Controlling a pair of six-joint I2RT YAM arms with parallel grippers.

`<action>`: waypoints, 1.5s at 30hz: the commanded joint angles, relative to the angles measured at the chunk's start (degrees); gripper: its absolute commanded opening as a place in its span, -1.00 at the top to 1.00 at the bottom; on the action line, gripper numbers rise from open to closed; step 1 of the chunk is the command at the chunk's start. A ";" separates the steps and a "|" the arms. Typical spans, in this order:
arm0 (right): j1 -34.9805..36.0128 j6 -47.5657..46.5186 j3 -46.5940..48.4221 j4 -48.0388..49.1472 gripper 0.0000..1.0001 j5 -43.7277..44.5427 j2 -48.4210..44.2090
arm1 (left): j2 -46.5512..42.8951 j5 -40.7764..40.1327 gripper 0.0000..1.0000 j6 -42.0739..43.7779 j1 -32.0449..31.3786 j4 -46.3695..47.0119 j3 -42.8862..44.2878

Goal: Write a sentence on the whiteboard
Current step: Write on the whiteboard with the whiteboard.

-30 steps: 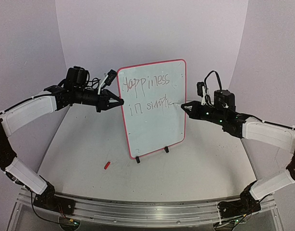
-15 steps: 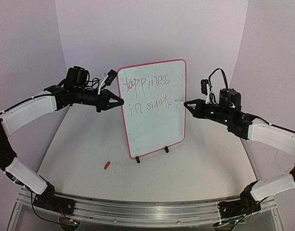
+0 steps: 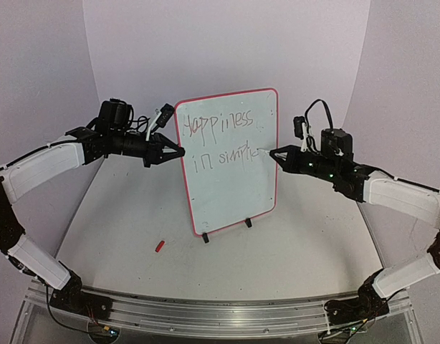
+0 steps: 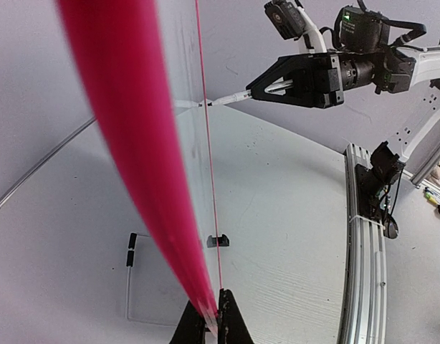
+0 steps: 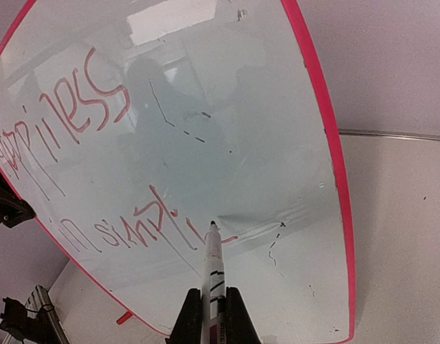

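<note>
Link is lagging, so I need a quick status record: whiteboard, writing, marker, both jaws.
whiteboard: upright on its stand, red rim
writing: "happiness" above, "in simpl" below, unfinished
marker: tip at the end of the lower line, on the whiteboard
left jaws: shut on the whiteboard's left edge
right jaws: shut on the marker
table: small red piece lying left of the whiteboard

The white surface (image 3: 306, 244) carries the whiteboard (image 3: 234, 193), which stands upright near its centre on two black clips (image 3: 205, 238). A small red object (image 3: 160, 246) lies flat on the surface, near the whiteboard's lower left corner and apart from it.
</note>
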 commanded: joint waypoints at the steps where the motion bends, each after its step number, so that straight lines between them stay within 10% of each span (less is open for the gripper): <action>1: -0.23 -0.52 2.49 2.11 1.00 1.69 1.37 | 1.22 -2.73 1.00 4.01 -1.11 -11.86 -1.58; 45: 0.75 1.34 0.64 6.81 1.00 0.94 -0.31 | 1.07 -2.65 1.00 4.02 -1.13 -11.84 -1.49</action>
